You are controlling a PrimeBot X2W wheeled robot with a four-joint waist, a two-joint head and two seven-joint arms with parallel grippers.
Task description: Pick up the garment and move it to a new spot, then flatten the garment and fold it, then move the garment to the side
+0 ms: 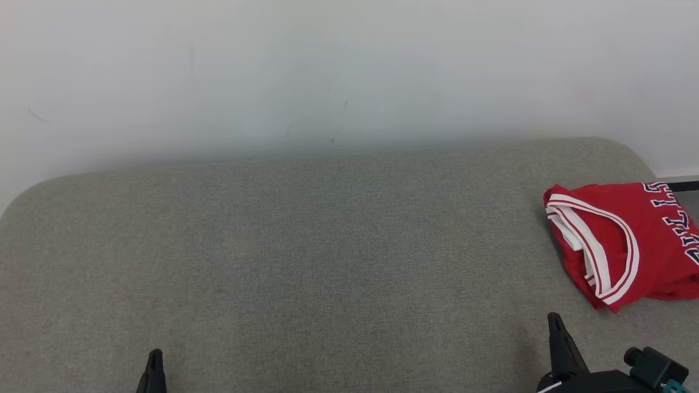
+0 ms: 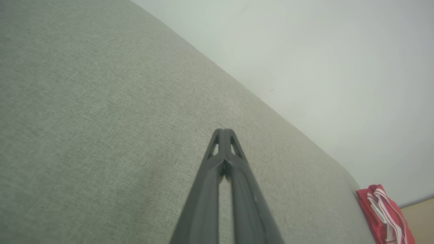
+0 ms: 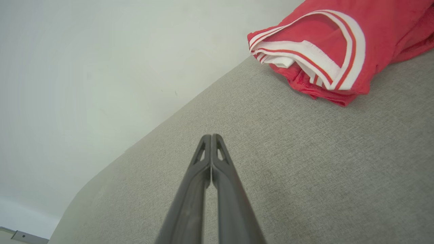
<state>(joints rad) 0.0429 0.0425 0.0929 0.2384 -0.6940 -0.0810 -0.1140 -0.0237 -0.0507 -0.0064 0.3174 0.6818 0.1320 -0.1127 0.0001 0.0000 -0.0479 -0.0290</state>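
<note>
Nearest the lens, at the lower right of the head view: right gripper (image 1: 555, 317), fingers pointing up the view, jaws pressed together tip to tip, nothing pinched. At the lower left: left gripper (image 1: 155, 355), likewise closed on itself, holding nothing. Same in both wrist views: dark fingers meeting at the tips, with a narrow slit between them lower down.

Beneath both: grey upholstered surface (image 1: 327, 245), woven, rounded at the far corners, set against a plain pale wall (image 1: 327, 65).

Location of garment (image 1: 617, 245): far right of the surface, near its back corner, partly cut by the head view's right edge. Red, folded into a compact stack, with white striped bands curving along its left side and white dark-edged lettering on top.

Relative to the jaws: ahead of and to the right of the right gripper, near but apart, no contact. Well apart from the left gripper, across most of the surface. In the right wrist view, at upper right beyond the fingertips; in the left wrist view, small at the lower right corner.
</note>
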